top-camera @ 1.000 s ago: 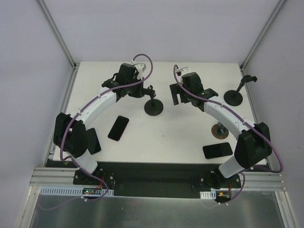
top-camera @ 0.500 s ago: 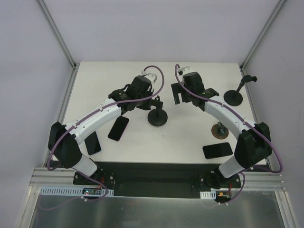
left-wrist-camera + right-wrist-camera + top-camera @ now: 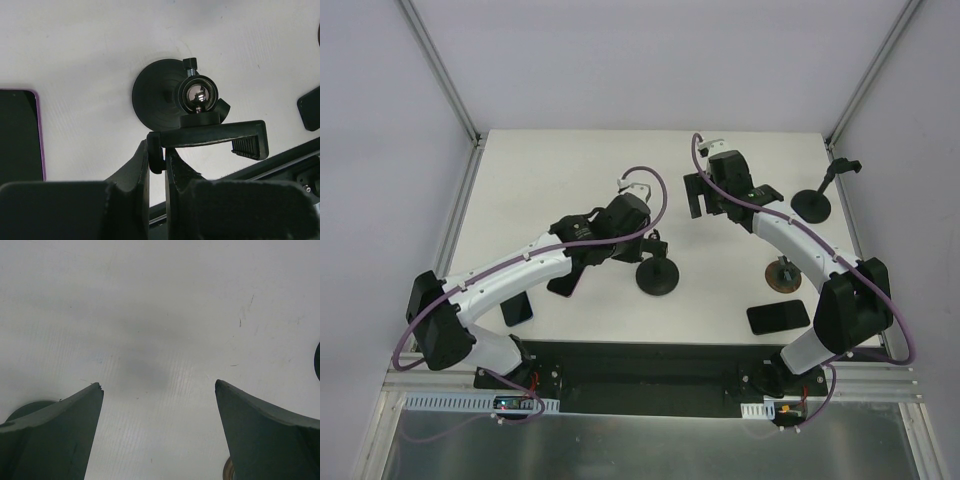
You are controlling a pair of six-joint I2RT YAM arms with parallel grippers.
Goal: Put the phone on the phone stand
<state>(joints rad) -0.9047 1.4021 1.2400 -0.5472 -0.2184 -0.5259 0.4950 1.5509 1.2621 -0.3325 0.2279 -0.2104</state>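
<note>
Two grippers, two roles: my left gripper [image 3: 156, 156] is clenched on the cradle arm [image 3: 210, 134] of the phone stand [image 3: 157, 95], I judge to position it near the purple-edged phone [image 3: 17, 135] lying flat on the counter [image 3: 150, 300], while my right gripper [image 3: 159, 385] hangs released, holding nothing.

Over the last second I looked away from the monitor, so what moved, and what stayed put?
The left gripper, shut on the phone stand at its clamp, has dragged it across the table toward the robot's bases and slightly right, the left arm folding back with it. Nothing was newly grasped or released. The right gripper stayed open in place. The phone near the right base and the far stand did not move.
</note>
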